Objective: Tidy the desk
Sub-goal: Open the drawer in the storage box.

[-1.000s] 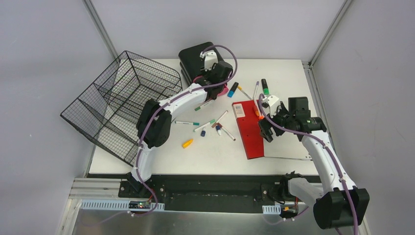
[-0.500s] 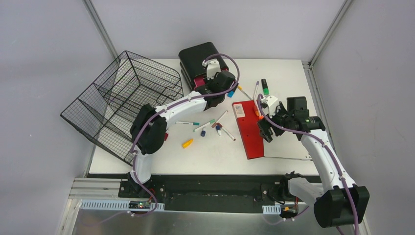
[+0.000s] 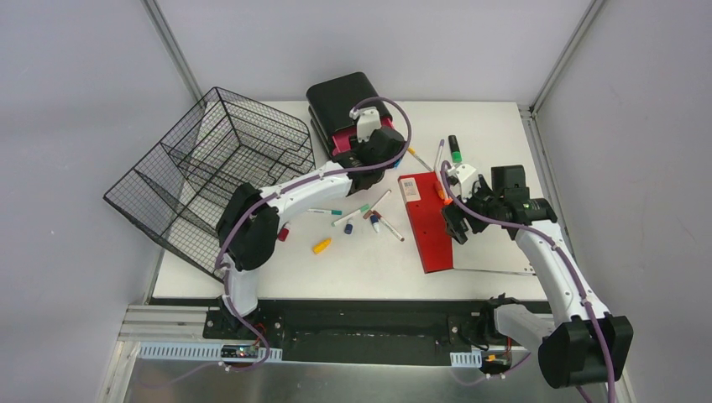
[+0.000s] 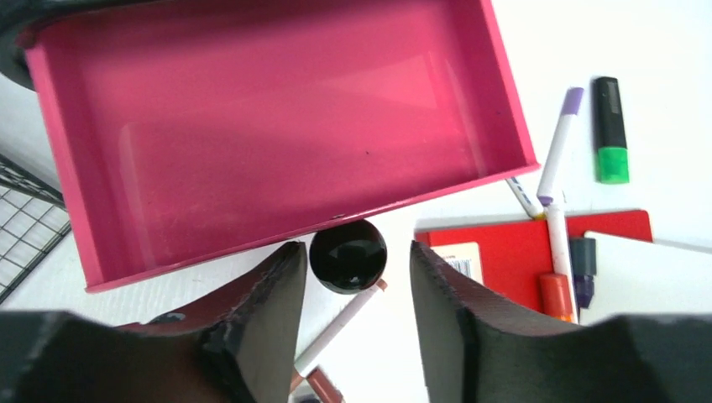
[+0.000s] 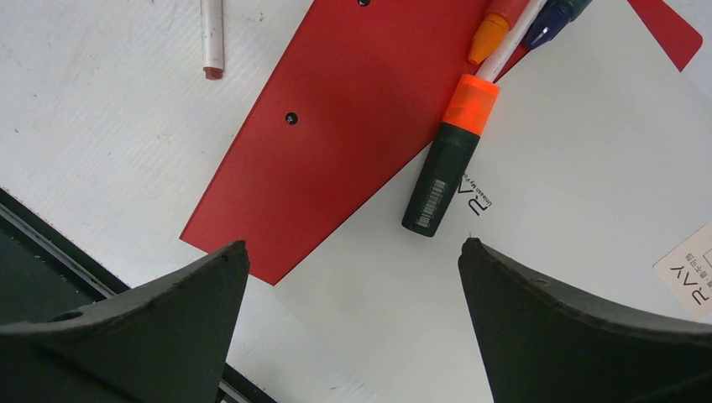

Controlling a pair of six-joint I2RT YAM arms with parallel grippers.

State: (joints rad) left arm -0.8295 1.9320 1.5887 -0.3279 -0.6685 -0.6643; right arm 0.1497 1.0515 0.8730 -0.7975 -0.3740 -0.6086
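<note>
Since a second earlier, the left gripper (image 4: pixel 354 260) had pulled the pink drawer (image 4: pixel 277 126) further out, jaws now slack around its black knob (image 4: pixel 348 254). The right gripper (image 5: pixel 353 245) gaped empty above the white desk (image 3: pixel 495 134) beneath both arms.

Table (image 3: pixel 361 260), 1 unit. Large rectangular tabletop, white, matte, flat and level. Metal-framed edge, seen along the right side and far right corner. Fills the middle of the overhead view, wider than deep.
</note>
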